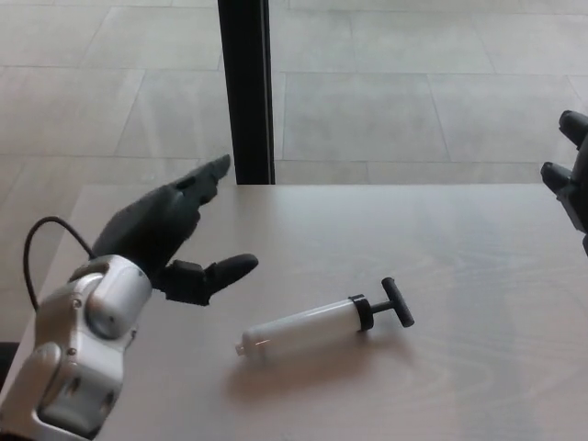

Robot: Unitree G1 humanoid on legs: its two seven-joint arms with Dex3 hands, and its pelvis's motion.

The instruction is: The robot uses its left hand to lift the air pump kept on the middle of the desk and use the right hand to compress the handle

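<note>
The air pump (312, 328) lies flat on the pale wooden desk (459, 266), a white cylinder with a black collar and a black T-handle (397, 302) pointing right. My left hand (175, 234) hovers up and to the left of the pump, open, fingers spread and thumb sticking out toward the pump, touching nothing. My right hand (571, 179) shows only partly at the right edge of the picture, above the desk's far right side, its black fingers apart and empty.
A black vertical post (244, 92) stands just beyond the desk's far edge. Behind it is a tiled floor (413, 83). A black cable (50, 241) loops off my left wrist.
</note>
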